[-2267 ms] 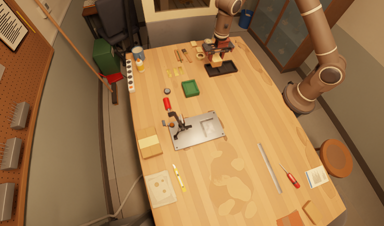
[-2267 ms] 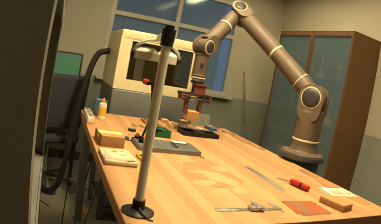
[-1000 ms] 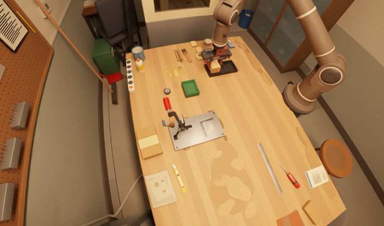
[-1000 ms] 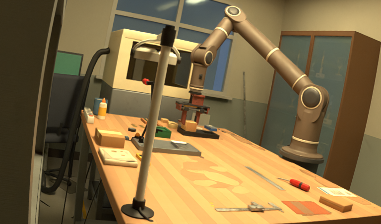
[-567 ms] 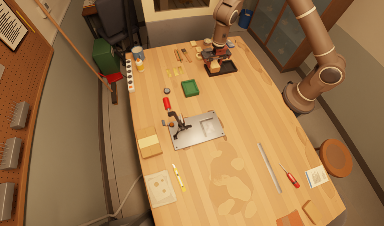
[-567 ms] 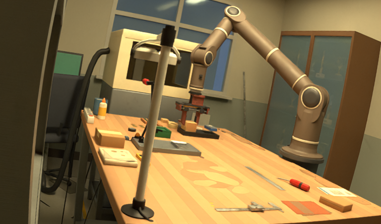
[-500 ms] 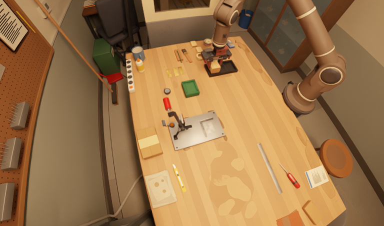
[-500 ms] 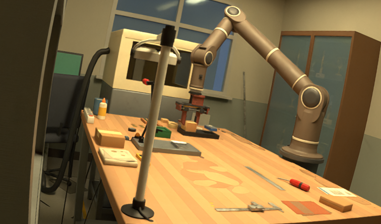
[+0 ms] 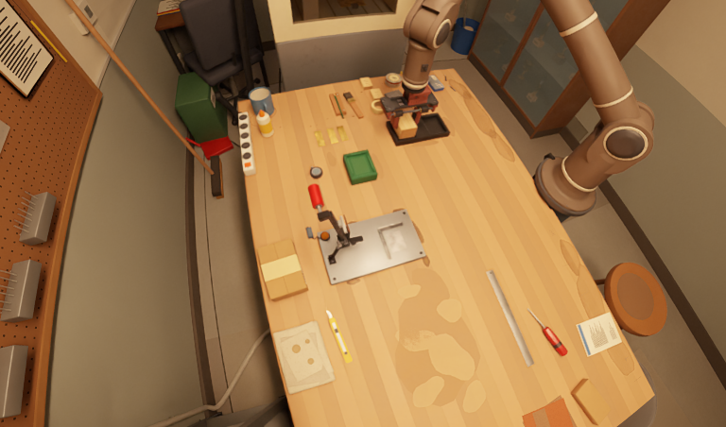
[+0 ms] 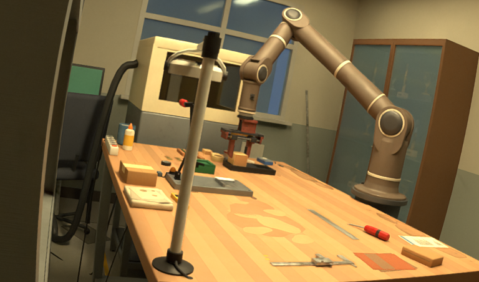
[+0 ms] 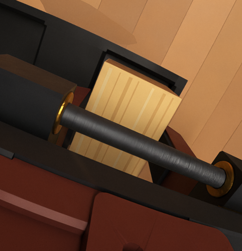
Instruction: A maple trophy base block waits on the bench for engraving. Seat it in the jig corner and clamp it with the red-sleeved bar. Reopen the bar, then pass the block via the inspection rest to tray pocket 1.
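The maple block (image 9: pixel 407 126) (image 10: pixel 237 158) (image 11: pixel 126 114) sits in the left pocket of the black tray (image 9: pixel 419 129) (image 10: pixel 249 167) at the far end of the bench, and it is held between the fingers of my gripper (image 9: pixel 408 119) (image 10: pixel 240 150), which stands straight above the tray. The steel jig plate (image 9: pixel 372 245) (image 10: pixel 209 184) lies mid-bench with its corner stop empty. Its clamp bar with the red sleeve (image 9: pixel 316 196) (image 10: pixel 183 102) is raised. The green inspection rest (image 9: pixel 360 166) (image 10: pixel 205 166) lies between jig and tray.
A lamp pole (image 10: pixel 190 148) stands at the near bench edge in the second side camera. Wood offcuts (image 9: pixel 281 268), a utility knife (image 9: pixel 339 336), a steel ruler (image 9: pixel 509 317) and a red screwdriver (image 9: pixel 549 334) lie around the near half. Small blocks and tape rolls crowd the tray's far side.
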You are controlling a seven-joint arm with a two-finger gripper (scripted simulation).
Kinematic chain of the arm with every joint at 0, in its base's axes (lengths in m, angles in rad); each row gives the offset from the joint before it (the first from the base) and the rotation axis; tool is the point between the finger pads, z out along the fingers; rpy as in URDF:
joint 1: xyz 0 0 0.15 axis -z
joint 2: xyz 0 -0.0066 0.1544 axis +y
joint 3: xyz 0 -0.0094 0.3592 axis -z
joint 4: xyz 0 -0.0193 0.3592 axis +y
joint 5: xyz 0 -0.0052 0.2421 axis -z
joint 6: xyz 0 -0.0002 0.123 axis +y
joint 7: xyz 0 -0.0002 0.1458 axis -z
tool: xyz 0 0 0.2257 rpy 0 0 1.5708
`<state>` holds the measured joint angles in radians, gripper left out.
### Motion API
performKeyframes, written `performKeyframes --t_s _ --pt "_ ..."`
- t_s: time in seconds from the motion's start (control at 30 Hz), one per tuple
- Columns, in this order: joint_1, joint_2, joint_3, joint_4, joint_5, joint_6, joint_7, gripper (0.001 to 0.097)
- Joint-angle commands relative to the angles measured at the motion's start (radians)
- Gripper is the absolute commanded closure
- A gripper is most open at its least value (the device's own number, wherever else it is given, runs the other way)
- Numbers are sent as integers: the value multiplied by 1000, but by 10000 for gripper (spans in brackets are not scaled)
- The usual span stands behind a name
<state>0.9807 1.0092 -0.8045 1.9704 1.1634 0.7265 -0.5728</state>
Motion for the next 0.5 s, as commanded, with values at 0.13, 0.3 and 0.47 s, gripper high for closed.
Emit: performKeyframes --t_s 0.13,0.3,0.47 --pt "0 -1 -1 0 0 0 0 691" --pt "0 -1 -1 0 0 0 0 591" --pt "0 -1 -1 0 0 0 0 491"
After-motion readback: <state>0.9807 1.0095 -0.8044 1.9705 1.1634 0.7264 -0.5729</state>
